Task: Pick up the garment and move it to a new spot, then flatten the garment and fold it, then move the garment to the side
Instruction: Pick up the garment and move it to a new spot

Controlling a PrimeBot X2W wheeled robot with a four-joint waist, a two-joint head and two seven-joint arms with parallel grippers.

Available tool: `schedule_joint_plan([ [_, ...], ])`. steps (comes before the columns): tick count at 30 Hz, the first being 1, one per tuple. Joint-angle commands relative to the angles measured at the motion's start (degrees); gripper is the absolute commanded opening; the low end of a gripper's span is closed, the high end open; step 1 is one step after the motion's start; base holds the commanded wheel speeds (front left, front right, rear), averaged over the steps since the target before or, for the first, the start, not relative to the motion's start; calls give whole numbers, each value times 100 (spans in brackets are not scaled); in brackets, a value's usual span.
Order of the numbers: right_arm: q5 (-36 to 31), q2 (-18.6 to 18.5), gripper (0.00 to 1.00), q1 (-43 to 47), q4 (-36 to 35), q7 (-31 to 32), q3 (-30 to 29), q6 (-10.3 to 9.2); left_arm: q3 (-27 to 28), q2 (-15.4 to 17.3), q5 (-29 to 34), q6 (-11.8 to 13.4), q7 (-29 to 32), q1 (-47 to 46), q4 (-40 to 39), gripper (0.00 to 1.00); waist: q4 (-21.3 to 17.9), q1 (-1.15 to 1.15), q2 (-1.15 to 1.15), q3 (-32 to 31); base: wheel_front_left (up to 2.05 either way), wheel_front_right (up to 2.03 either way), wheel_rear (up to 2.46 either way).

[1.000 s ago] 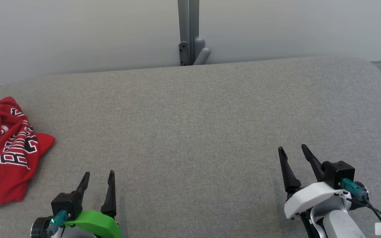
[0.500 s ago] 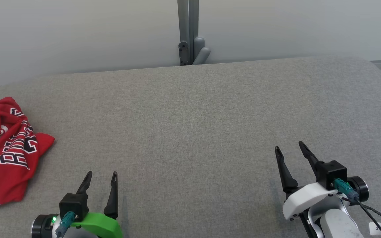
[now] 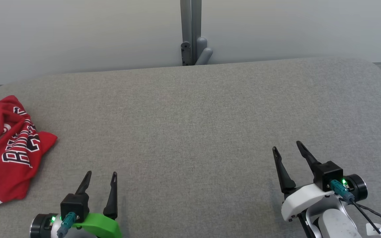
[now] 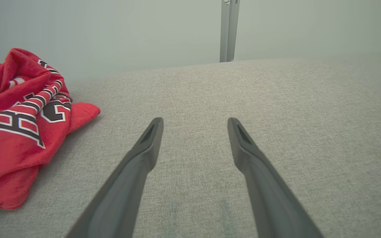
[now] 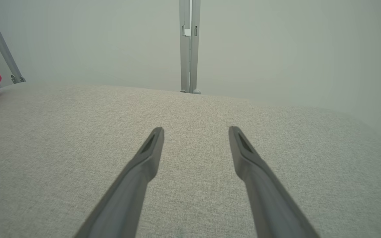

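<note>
- The crumpled red and white fabric garment point(image 3: 10, 155), with black and white letters on it, lies in a heap at the far left edge of the grey cloth-covered table point(image 3: 190, 115). A part of it goes out of the head view.
- The left gripper point(image 3: 101, 173), the one with a green wrist piece, is low over the table, near the garment and to its right, not touching it. Its two dark fingers are spread apart and hold nothing.
- The right gripper point(image 3: 286, 145), with a white wrist piece, is well apart from the garment, on the other side of the table. Its fingers are also spread and empty.
- I judge that the first step, the picking up, is not yet begun.
- The garment looks soft, light and limp. It will probably hang down and open when lifted, and one thin layer can slip out of the fingers.
- A good place to take hold seems to be the red corner point(image 3: 49, 140) that points toward the left gripper. A raised fold on top is also possible, because there the fingers can close on several layers.
</note>
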Motion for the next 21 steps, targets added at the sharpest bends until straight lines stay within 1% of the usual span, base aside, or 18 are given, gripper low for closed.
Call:
schedule_joint_plan([
  [1,-11,-9,100,-16,-14,-18,24,0,27,12,-1,12,-21,-44,-15,100,17,0,0,-3,0,0,0],
  [6,53,-9,100,5,-48,-18,168,0,174,4,-119,54,-20,-6,-16,100,246,0,0,-15,0,0,0],
  [10,147,-9,100,47,-47,-18,419,0,330,-2,-202,79,-19,109,29,100,639,0,0,-59,0,0,0],
  [13,227,-9,100,62,-62,-18,578,0,463,-4,-241,89,-19,193,89,100,1047,0,0,-94,0,0,0],
  [20,461,-12,100,105,-83,-18,798,0,791,15,-267,78,-13,418,155,100,2182,0,0,-152,0,0,0],
  [21,520,-12,100,90,-70,-18,867,0,890,38,-267,65,-13,489,189,100,2457,0,0,-161,0,0,0],
])
